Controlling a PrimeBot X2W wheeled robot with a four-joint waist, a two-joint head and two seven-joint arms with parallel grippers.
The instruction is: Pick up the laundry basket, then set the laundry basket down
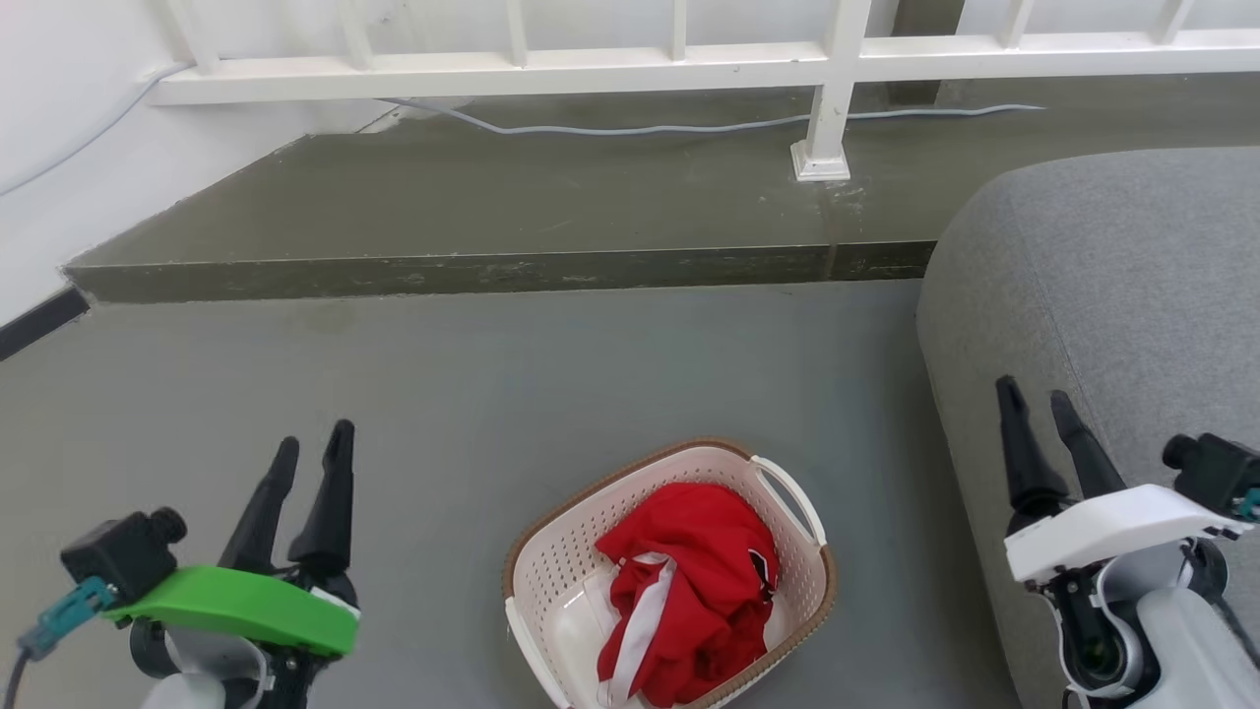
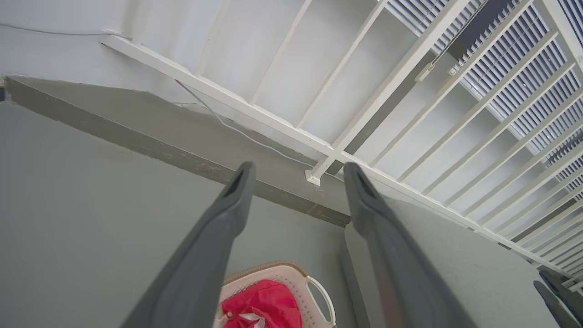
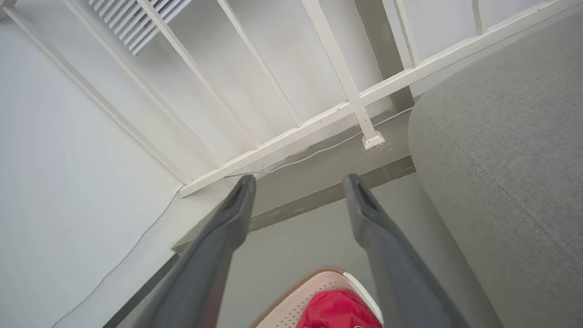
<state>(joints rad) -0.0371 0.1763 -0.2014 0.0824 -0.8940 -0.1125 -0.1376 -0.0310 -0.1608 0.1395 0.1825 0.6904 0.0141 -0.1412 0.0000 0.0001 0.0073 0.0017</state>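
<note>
The laundry basket (image 1: 551, 566), cream with perforated walls and a brown rim, stands on the grey floor at the bottom centre of the head view, holding a red and white garment (image 1: 694, 581). One white loop handle (image 1: 792, 497) shows on its right side. My left gripper (image 1: 313, 443) hovers open to the basket's left, well apart from it. On the right, my other gripper (image 1: 1034, 392) is open in front of the sofa, also clear of the basket. The left wrist view catches the laundry basket (image 2: 291, 278) between the fingers, and the basket's rim (image 3: 296, 291) sits low in the right wrist view.
A grey sofa (image 1: 1112, 295) fills the right side, close to the basket. A raised concrete step (image 1: 492, 271) crosses the floor ahead, with a white railing (image 1: 827, 89) and a pale cable (image 1: 630, 128) on it. A white wall (image 1: 59, 177) closes the left.
</note>
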